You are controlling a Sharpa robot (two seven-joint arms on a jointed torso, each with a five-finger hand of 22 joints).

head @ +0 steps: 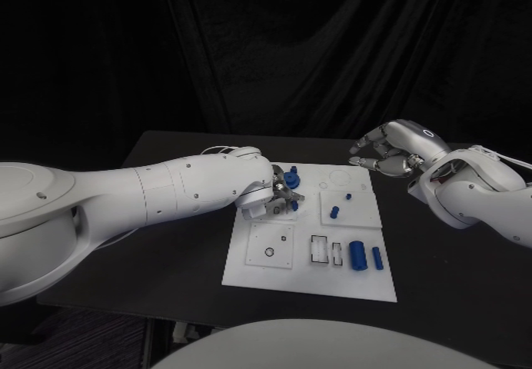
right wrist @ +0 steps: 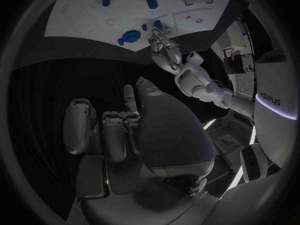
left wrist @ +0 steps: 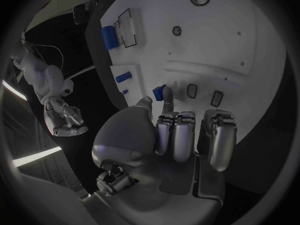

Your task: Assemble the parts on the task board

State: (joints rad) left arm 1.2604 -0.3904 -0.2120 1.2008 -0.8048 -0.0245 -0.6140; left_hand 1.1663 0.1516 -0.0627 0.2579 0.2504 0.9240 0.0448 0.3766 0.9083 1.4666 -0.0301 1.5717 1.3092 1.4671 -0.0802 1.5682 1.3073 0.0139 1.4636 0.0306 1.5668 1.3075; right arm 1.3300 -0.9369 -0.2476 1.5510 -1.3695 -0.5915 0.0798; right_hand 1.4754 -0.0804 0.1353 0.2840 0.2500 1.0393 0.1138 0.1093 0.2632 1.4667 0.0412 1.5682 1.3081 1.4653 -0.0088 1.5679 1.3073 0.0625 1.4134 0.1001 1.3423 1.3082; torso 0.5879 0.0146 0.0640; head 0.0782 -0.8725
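Left hand [head: 275,196] at frame centre pinches a blue part [head: 290,178] over the board [head: 305,284], seemingly to seat it; right hand [head: 390,151], upper right, fingers curled on nothing.

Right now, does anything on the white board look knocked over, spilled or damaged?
Nothing stands out. The white board lies flat and square on the table, the loose blue pieces lie spread over it, and the left hand holds one blue piece. The right hand hovers empty.
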